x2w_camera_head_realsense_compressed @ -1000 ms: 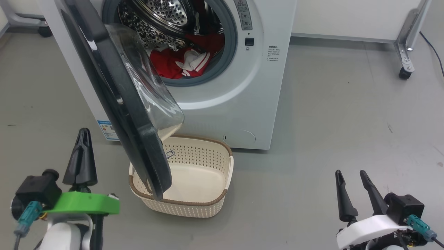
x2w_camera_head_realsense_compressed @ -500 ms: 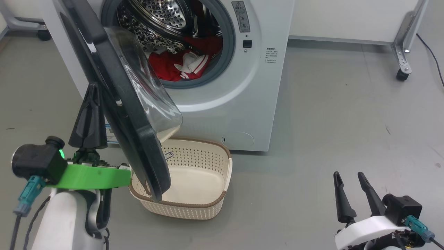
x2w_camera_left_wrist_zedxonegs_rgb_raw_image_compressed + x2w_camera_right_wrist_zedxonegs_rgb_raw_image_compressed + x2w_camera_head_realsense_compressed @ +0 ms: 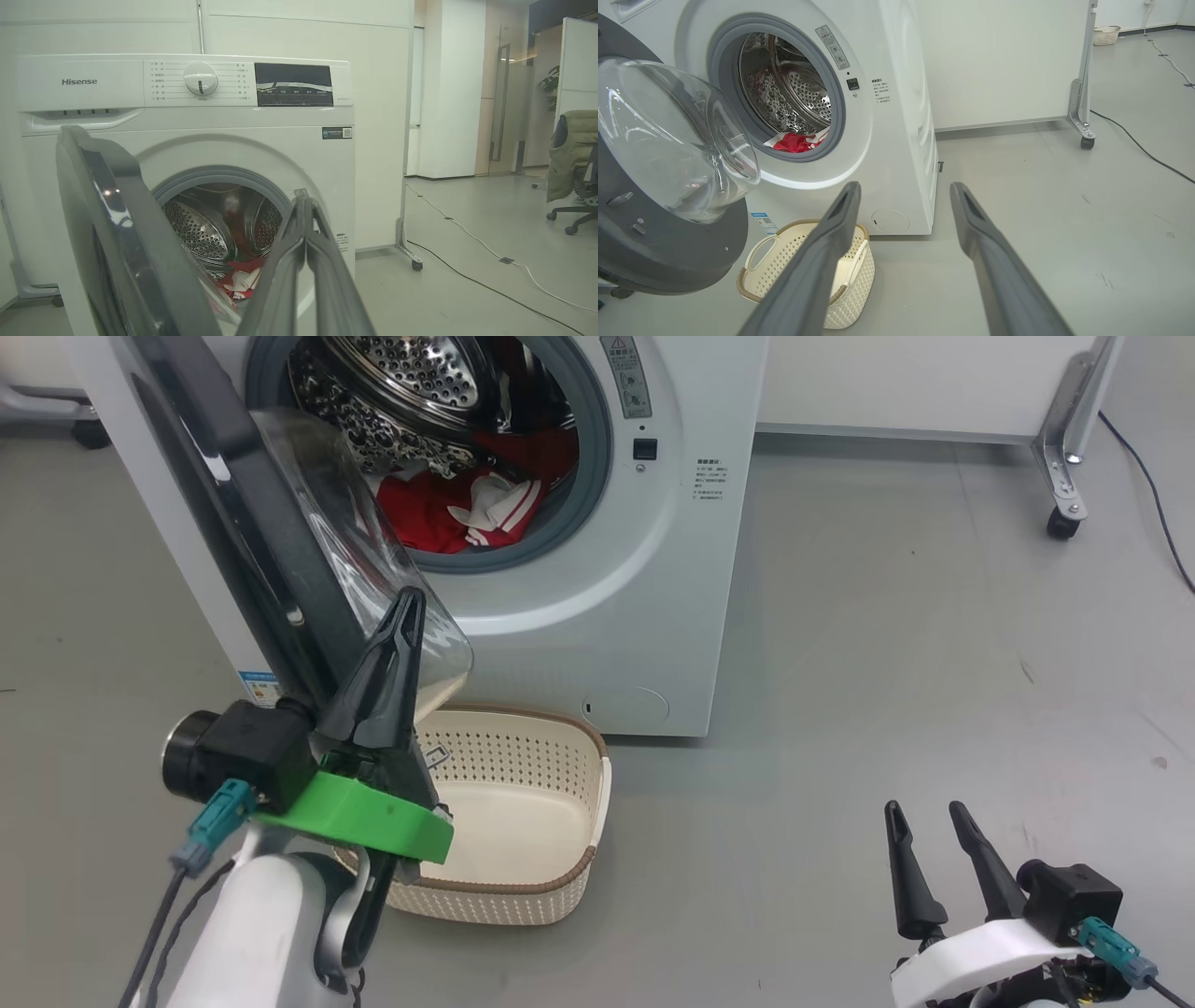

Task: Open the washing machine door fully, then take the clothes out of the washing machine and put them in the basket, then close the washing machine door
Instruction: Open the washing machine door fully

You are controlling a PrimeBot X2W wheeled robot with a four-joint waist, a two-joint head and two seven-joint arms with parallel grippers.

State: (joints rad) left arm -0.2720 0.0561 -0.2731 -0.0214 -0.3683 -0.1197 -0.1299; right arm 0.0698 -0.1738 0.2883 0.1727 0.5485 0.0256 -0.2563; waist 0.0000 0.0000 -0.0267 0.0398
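Note:
The washing machine [image 3: 644, 579] stands with its door [image 3: 224, 523] swung partway out, the glass bowl facing right. Red and white clothes [image 3: 439, 509] lie in the steel drum. The cream basket [image 3: 523, 896] sits on the floor below the door and holds nothing. My left gripper [image 3: 409, 602] is shut on nothing, its tip raised against the inner side of the door by the glass bowl; whether it touches is unclear. In the left wrist view the left gripper [image 3: 303, 201] points at the drum, the door [image 3: 126, 233] to its left. My right gripper [image 3: 924, 812] rests open, low on the right.
A white panel on a metal frame with a caster [image 3: 1060, 518] stands behind and right of the machine. A dark cable [image 3: 1139, 144] runs over the grey floor there. An office chair [image 3: 570, 186] stands far off to the right.
My left arm has risen and swung right, from the outer left side of the door to its inner side by the glass bowl. The head camera shifted slightly. The right gripper stayed put.

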